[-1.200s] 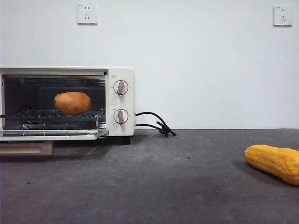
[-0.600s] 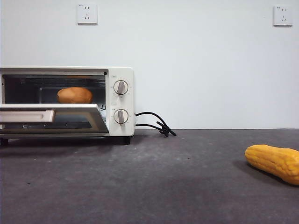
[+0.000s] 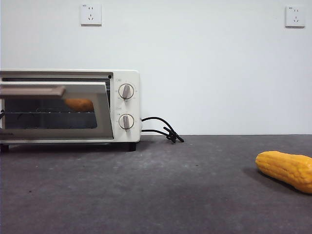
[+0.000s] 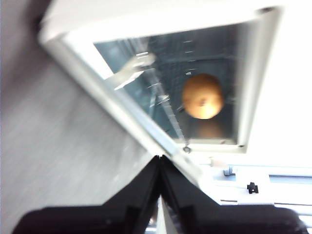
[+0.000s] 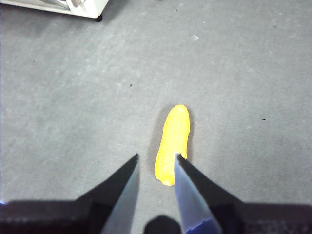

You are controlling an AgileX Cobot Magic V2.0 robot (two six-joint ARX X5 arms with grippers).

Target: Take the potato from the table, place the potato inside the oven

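Closing the oven (image 3: pixel 124 78) door is the step in hand: the potato (image 4: pixel 203 96) sits inside. Left gripper (image 4: pixel 160 163) fingers pressed together by the door edge; right gripper (image 5: pixel 156 163) fingers apart, idle. Next: push it flush.

From my station I see a plain white wall (image 3: pixel 219 68) behind the workspace, evenly lit with soft light. Two white power sockets sit high on it, one socket (image 3: pixel 90 14) toward the left, another socket (image 3: pixel 295 16) at far right.
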